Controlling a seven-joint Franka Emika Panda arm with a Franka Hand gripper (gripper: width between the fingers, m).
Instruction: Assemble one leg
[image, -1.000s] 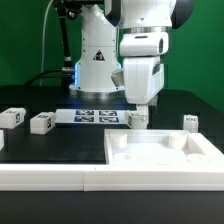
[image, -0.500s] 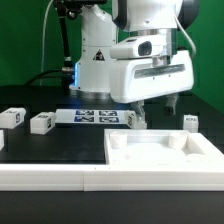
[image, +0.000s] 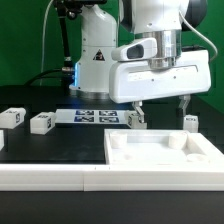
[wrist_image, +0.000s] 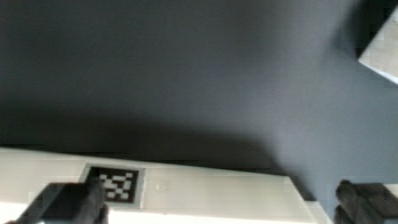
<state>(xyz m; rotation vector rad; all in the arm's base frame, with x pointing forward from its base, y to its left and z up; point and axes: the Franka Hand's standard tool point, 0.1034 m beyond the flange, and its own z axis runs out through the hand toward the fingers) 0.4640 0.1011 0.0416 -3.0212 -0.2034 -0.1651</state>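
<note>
words, numbers, brands: none legible | signs: black-and-white fiducial tags only | marker board (image: 97, 116): two-by-two grid of tags | leg (image: 137, 118), 3 o'clock of that board: two tags | first post (image: 13, 118), second post (image: 41, 122), 9 o'clock of it: two tags each | third post (image: 190, 121), further out at 3 o'clock: one tag | wrist view: tag (wrist_image: 118, 183) on a white part | dark mark (image: 97, 57) on robot base: too small to read

Gripper (image: 160, 105) housing white, fingers (wrist_image: 64, 204) black. Leg (image: 137, 118) just under the gripper: white, with two black-and-white square tags. Other posts (image: 41, 122), off to the exterior view's left of the gripper: same white, same tags. Marker board (image: 95, 116) beside the gripper: white with a two-by-two grid of black-and-white tags. Tabletop piece (image: 165, 152) below the gripper: plain white. Table (image: 50, 150) matte black. Backdrop (image: 25, 50) green.
</note>
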